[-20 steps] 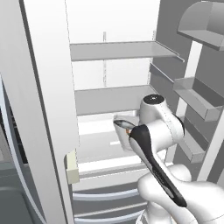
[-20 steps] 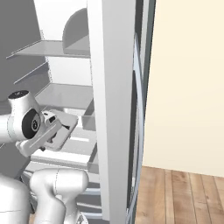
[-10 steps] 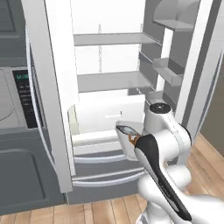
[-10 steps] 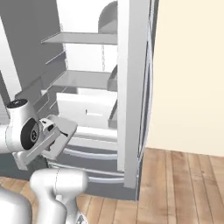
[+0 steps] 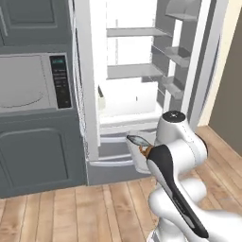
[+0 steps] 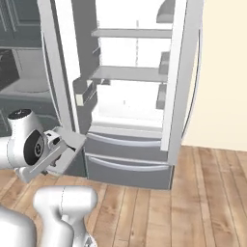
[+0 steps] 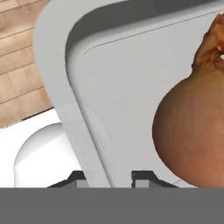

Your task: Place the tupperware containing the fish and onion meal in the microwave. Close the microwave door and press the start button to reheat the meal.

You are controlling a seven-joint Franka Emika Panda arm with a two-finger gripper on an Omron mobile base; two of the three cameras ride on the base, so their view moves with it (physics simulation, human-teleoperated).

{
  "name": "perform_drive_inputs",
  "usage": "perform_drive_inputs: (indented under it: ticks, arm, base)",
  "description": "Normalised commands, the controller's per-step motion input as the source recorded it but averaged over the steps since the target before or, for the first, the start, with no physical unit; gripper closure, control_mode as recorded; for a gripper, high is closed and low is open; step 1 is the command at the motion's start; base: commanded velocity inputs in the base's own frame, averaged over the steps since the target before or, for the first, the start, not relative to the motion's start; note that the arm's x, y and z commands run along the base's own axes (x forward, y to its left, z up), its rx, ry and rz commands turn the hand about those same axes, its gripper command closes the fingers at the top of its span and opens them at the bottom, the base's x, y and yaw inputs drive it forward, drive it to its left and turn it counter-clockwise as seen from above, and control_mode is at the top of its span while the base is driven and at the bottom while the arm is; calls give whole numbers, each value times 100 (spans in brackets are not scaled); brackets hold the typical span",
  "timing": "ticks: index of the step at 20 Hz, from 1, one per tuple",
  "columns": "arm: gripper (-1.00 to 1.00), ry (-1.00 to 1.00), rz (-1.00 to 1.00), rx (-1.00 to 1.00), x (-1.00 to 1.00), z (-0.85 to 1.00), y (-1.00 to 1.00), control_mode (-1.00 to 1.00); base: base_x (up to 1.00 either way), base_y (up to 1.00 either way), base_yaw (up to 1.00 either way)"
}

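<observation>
Fridge (image 5: 137,71) dominates both base views, doors thrown wide, bare shelves (image 5: 134,32) stacked inside and two drawers (image 6: 128,159) shut along the bottom. Door racks (image 5: 177,54) hang on the open right-hand door. Wooden floor (image 6: 202,193) runs out in front of it, with a cream wall (image 6: 224,72) off to the right.

Over to the left of the fridge sits the microwave (image 5: 35,80), built into grey cabinets (image 5: 42,151). Its door (image 5: 23,82) is open, pale interior showing, and the dark control strip (image 5: 60,81) with its teal display runs down the right edge.

White arm (image 5: 175,160) rises in the foreground, elbow bent, hand reaching out in front of the fridge's lower drawers. And there's the tupperware (image 5: 140,156), up off the ground at the end of that arm, a shallow grey tray held out roughly level, well apart from the microwave.

Close in from the hand view, the gripper (image 7: 109,177) is clamped on the tray's rim (image 7: 87,131), one dark fingertip (image 7: 74,177) outside the wall and the other inside. The onion (image 7: 192,122) is big and orange-brown right there in the tray, papery top pointing up and away. A sliver of dark fish (image 5: 136,140) shows above the tray's edge in the left base view.
</observation>
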Motion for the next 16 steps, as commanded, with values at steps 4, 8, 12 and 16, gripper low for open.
perform_drive_inputs:
  ticks: [4,8,12,16]
  arm:
    - [100,0,0,0,0,0,0,100]
    - [100,0,0,0,0,0,0,100]
    - [100,0,0,0,0,0,0,100]
    - [100,0,0,0,0,0,0,100]
  base:
    - [-93,100,-12]
    - [-15,100,-12]
    - [88,96,-1]
    - [100,58,4]
